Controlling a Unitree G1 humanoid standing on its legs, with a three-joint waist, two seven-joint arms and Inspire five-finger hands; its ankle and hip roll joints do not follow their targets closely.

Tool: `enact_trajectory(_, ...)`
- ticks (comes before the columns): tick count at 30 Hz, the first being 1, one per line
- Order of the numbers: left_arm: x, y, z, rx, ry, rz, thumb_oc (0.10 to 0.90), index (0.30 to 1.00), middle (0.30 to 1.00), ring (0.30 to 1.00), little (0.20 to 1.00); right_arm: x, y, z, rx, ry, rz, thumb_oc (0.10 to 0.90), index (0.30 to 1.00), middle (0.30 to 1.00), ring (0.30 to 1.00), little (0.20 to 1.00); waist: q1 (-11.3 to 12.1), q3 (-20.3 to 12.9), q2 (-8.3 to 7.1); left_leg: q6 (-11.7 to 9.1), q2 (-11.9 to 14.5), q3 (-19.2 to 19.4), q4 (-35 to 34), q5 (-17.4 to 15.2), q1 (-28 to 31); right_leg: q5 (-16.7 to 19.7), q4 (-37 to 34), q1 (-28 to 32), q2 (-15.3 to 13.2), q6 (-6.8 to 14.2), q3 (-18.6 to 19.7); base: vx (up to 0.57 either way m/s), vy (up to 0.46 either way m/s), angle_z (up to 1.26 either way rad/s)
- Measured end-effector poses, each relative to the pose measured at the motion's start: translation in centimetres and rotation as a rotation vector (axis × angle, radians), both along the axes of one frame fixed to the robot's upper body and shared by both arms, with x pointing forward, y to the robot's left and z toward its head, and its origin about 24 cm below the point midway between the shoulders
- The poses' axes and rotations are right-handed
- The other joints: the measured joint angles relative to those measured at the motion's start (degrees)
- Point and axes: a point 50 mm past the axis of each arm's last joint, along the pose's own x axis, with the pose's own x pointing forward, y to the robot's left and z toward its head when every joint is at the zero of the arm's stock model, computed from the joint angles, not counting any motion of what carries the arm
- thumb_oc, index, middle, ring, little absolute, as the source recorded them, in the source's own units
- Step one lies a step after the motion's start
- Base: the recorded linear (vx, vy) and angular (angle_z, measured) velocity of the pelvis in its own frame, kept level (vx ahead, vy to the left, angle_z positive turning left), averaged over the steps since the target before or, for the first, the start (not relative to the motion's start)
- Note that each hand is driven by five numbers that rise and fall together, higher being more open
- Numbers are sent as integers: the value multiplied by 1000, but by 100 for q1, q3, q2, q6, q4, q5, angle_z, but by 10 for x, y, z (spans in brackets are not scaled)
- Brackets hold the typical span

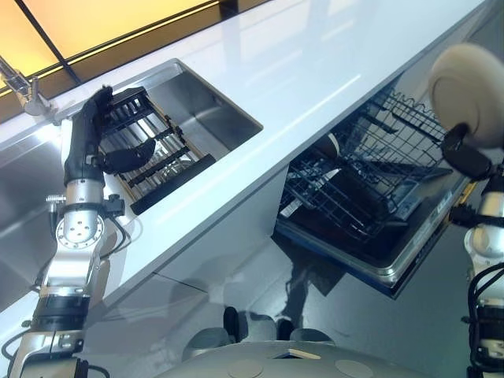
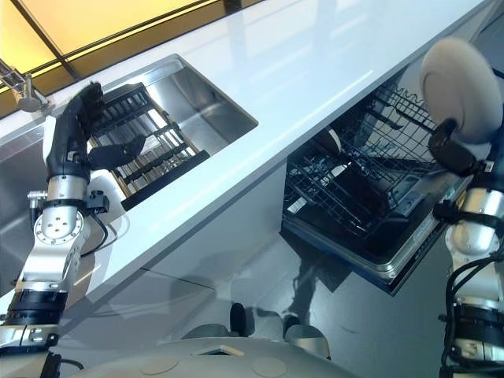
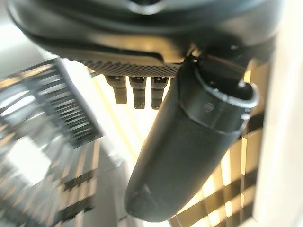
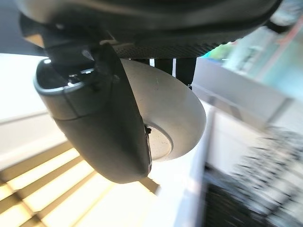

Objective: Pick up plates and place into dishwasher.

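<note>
The left arm reaches up and away on the left, its left hand [image 1: 93, 130] extended with fingers [image 3: 135, 92] straight and thumb [image 3: 189, 151] standing out — nothing in its grasp. The right arm rises at the right edge, the right hand [image 2: 447, 150] lifted high — thumb [image 4: 102, 127] and fingers clamped on a plate [image 2: 461, 79].

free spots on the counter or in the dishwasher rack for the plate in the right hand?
The white countertop is bare between the steel sink and the open dishwasher's dark wire rack. The rack's near side looks open; its far corner holds a white dish. Right hand holds the cream round plate.
</note>
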Motion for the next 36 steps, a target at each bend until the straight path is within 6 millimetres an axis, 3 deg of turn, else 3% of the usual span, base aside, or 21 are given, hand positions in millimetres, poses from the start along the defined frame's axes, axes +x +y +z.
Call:
enact_trajectory(4, -4, 3, -7, -6, 26, 14, 800, 900, 900, 900, 900, -7, -5, -20, 29, 102, -7, 100, 300, 300, 300, 200, 9, 2, -2, 3, 6, 9, 0, -3, 18, 0, 2, 10, -8, 1, 0, 22, 1, 0)
enact_trajectory(9, -10, 15, -8, -17, 30, 65, 800, 900, 900, 900, 900, -8, -7, -29, 31, 157, -8, 100, 300, 300, 300, 200, 33, 2, -1, 4, 7, 2, 0, -8, 30, -1, 2, 31, -17, 5, -20, 9, 0, 0)
enact_trajectory(17, -12, 20, -7, -18, 22, 86, 800, 900, 900, 900, 900, -1, 10, -54, -11, 319, 65, 100, 300, 300, 300, 200, 172, 2, 0, 7, -3, -85, -1, -4, 40, -7, -10, 100, -27, 13, -139, 15, -10, 6)
enact_trajectory(24, -14, 21, -9, -16, 31, 87, 800, 900, 900, 900, 900, -1, 10, -74, -38, 445, 56, 100, 300, 300, 300, 200, 378, 3, 2, 19, -29, -204, -1, 10, 28, -23, -9, 140, -43, 38, -305, 26, -5, 10)
enact_trajectory(32, -17, 21, -13, -13, 57, 75, 800, 900, 900, 900, 900, -7, 0, -109, 3, 683, -53, 100, 300, 300, 300, 200, 509, 26, 32, 58, -114, -433, -1, 66, -53, -54, -8, 161, -117, 81, -535, 7, 1, 16)
enact_trajectory(36, -19, 24, -12, 2, 65, 76, 800, 900, 900, 900, 900, -5, -10, -113, 32, 745, -142, 100, 300, 300, 300, 200, 549, 114, 31, 80, -140, -469, -1, 82, -66, -68, 21, 160, -126, 101, -626, 10, 3, 7)
